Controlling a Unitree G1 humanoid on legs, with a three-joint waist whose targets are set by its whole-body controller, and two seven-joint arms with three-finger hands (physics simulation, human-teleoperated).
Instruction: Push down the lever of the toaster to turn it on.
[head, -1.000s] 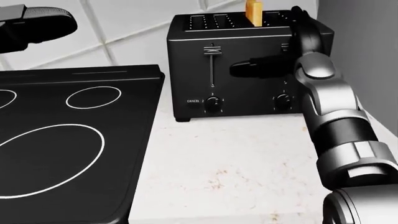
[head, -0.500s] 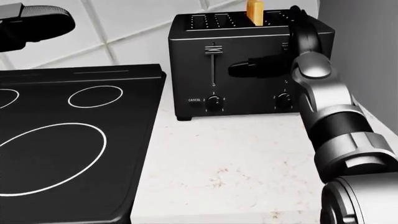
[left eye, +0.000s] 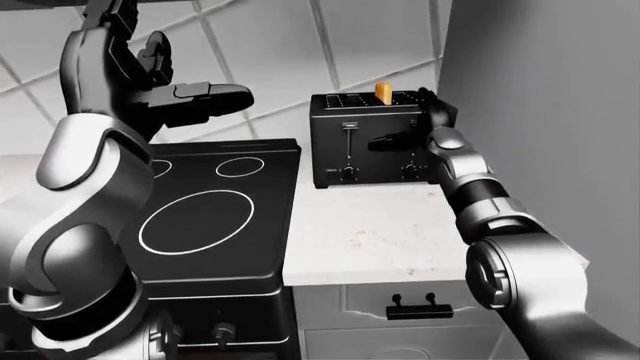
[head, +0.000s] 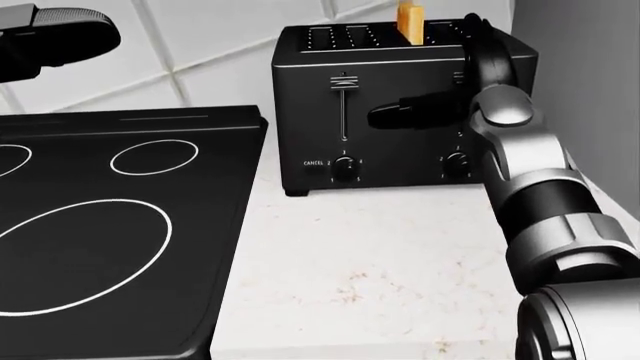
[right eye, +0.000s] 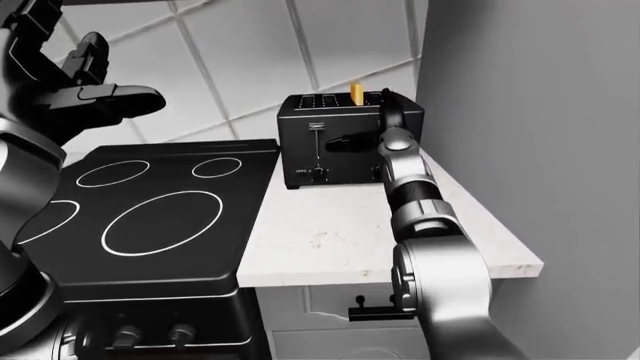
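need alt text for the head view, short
The robot's right hand reaches across the face of a black toaster near its right lever, with bread sticking up from a slot. A black cooktop fills the left beside a white counter.

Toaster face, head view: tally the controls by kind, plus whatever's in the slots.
Levers on the toaster: 2, the left lever up, the right one partly behind the right hand
Knobs: 2
Bread slice: 1
Total: 5
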